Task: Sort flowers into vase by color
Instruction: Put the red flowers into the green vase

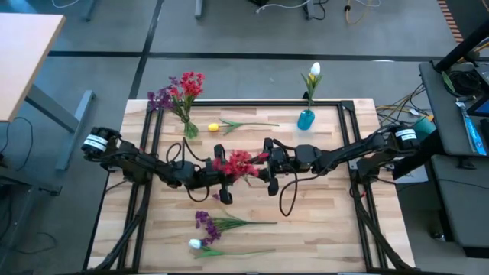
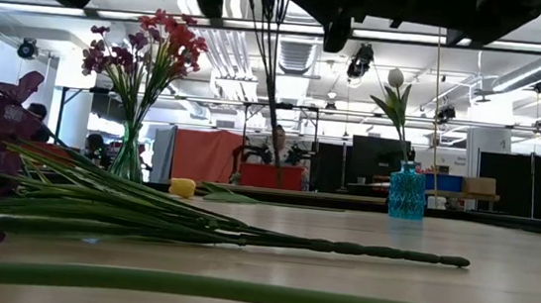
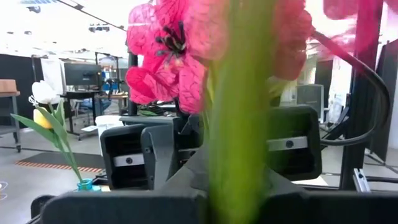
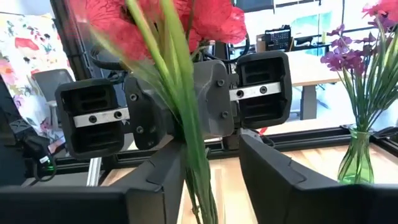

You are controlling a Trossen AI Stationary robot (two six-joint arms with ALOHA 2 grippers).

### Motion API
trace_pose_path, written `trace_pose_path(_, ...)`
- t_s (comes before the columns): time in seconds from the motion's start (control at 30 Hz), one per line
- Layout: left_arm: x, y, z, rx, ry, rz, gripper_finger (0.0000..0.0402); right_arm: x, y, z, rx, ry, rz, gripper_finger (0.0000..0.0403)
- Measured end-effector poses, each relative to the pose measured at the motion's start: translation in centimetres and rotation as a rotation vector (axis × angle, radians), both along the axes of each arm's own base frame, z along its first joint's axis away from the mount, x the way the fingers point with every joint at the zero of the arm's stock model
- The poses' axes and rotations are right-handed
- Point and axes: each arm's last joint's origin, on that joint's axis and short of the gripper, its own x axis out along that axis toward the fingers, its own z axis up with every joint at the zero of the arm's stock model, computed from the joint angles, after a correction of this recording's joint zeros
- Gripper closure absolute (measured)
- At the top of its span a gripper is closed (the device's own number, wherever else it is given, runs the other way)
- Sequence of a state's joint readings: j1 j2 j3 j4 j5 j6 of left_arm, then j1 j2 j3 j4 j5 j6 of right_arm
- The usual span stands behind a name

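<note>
I see the red flower (image 1: pixel 238 163) in mid-air between my two grippers above the middle of the counter (image 1: pixel 321 229) — stem running down, blooms up. The left gripper (image 1: pixel 224 183) is clamped tight on its stem. The right gripper (image 1: pixel 269 169) faces it, fingers partly parted beside the stem — I cannot tell if they touch.

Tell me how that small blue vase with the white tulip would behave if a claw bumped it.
The blue vase looks small and narrow-based, so it would probably tip easily. The white tulip stands tall above it, which likely makes it top-heavy. It appears to be faceted glass in the low view, so it may be fragile and slide on the smooth wooden table.
</note>
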State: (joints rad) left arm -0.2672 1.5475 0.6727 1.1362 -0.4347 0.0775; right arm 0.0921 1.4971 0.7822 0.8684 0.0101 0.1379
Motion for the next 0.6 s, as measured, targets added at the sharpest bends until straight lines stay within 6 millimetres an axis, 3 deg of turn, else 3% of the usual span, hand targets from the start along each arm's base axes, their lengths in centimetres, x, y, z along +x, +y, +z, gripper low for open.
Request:
trace_pose_path(0.37, -1.1, 0.5, 1.5, 0.004, 0.024, 0.064, 0.0396, -0.2, 0.1, 0.3, 0.036, -0.003, 0.021, 0.0201)
trace_pose_path(0.6, -4.7, 2.1, 4.9, 0.081, 0.134, 0.295, 0.0396, -0.5, -0.1, 0.5, 0.045, 0.035, -0.002, 0.0180)
